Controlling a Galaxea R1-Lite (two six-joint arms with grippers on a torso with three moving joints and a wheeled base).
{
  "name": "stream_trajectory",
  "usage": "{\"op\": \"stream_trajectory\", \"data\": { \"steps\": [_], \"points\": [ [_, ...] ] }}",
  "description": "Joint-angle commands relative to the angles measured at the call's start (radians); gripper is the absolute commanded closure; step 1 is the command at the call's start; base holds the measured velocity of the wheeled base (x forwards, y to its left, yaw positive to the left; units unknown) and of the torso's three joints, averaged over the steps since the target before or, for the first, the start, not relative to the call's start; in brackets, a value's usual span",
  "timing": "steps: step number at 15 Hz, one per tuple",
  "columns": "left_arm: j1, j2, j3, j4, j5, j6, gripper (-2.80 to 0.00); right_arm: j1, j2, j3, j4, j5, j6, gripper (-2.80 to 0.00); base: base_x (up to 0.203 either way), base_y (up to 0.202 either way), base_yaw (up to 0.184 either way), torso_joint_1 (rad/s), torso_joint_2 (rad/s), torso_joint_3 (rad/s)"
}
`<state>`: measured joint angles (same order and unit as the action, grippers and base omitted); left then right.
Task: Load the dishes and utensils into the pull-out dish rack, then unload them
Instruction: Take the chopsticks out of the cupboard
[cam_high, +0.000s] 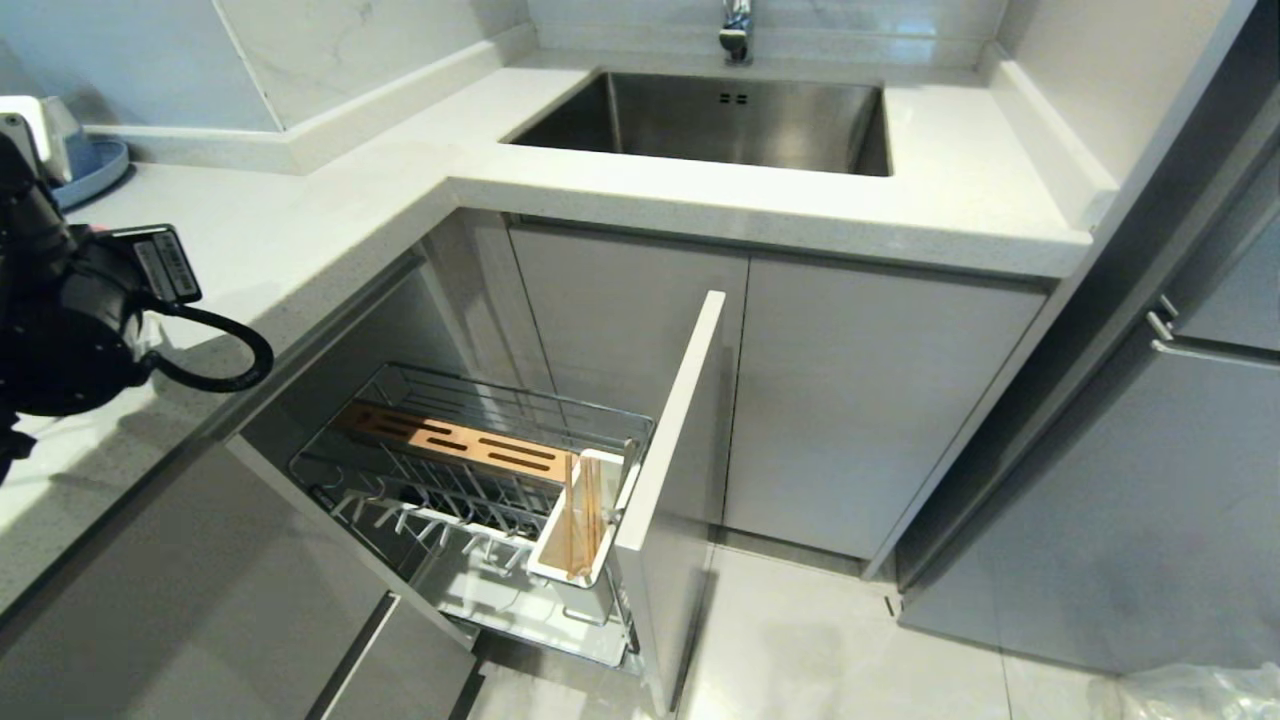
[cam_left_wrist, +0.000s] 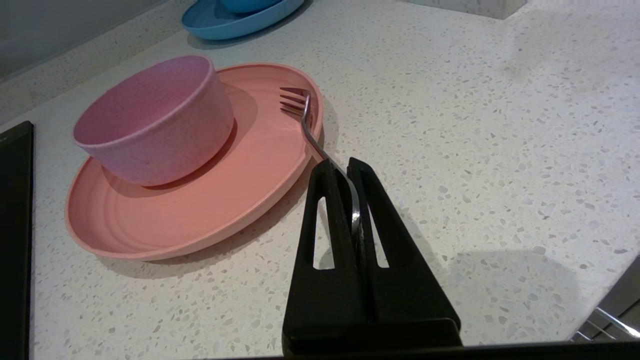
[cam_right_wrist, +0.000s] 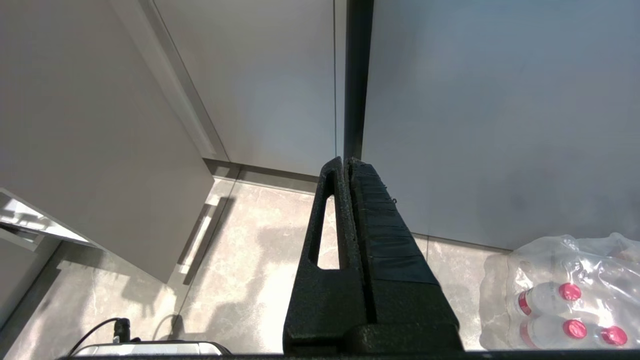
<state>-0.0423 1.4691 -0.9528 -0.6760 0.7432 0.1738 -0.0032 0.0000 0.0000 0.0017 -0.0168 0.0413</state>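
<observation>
Metal and thin, the fork (cam_left_wrist: 306, 131) at mid-frame looks light, stiff and slippery, its tines over the pink plate (cam_left_wrist: 200, 200) rim, the left gripper (cam_left_wrist: 341, 172) fingers pinching its handle; the right gripper (cam_right_wrist: 345, 167) hangs closed, empty.

- The bowl (cam_left_wrist: 152, 120) sits on the plate (cam_left_wrist: 200, 210), which lies on the countertop (cam_left_wrist: 475, 125).
- The fork (cam_left_wrist: 307, 125) has its tines over the plate's rim.
- The chopsticks (cam_high: 580, 515) stand in the utensil holder (cam_high: 578, 535) at the front of the pull-out dish rack (cam_high: 470, 480), below the countertop and left of the sink (cam_high: 720, 120).
</observation>
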Motion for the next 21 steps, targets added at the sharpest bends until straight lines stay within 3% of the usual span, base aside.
{"op": "stream_trajectory", "data": {
  "steps": [1, 7, 10, 14, 21],
  "points": [
    [0.0, -0.009, -0.008, -0.01, 0.005, 0.001, 0.0, 0.0, 0.0, 0.002, 0.0, 0.0, 0.0, 0.0, 0.0, 0.0, 0.0, 0.0, 0.0, 0.0],
    [0.008, -0.073, -0.038, -0.047, 0.008, 0.01, 0.0, 0.0, 0.0, 0.002, 0.0, 0.0, 0.0, 0.0, 0.0, 0.0, 0.0, 0.0, 0.0, 0.0],
    [0.084, -0.063, -0.059, -0.048, 0.004, 0.009, 0.0, 0.0, 0.0, 0.002, 0.0, 0.0, 0.0, 0.0, 0.0, 0.0, 0.0, 0.0, 0.0, 0.0],
    [0.187, -0.006, -0.086, -0.062, -0.075, 0.003, 0.0, 0.0, 0.0, 0.002, 0.0, 0.0, 0.0, 0.0, 0.0, 0.0, 0.0, 0.0, 0.0, 0.0],
    [0.243, 0.086, -0.116, -0.121, -0.171, -0.028, 0.0, 0.0, 0.0, 0.002, 0.0, 0.0, 0.0, 0.0, 0.0, 0.0, 0.0, 0.0, 0.0, 0.0]
  ]
}}
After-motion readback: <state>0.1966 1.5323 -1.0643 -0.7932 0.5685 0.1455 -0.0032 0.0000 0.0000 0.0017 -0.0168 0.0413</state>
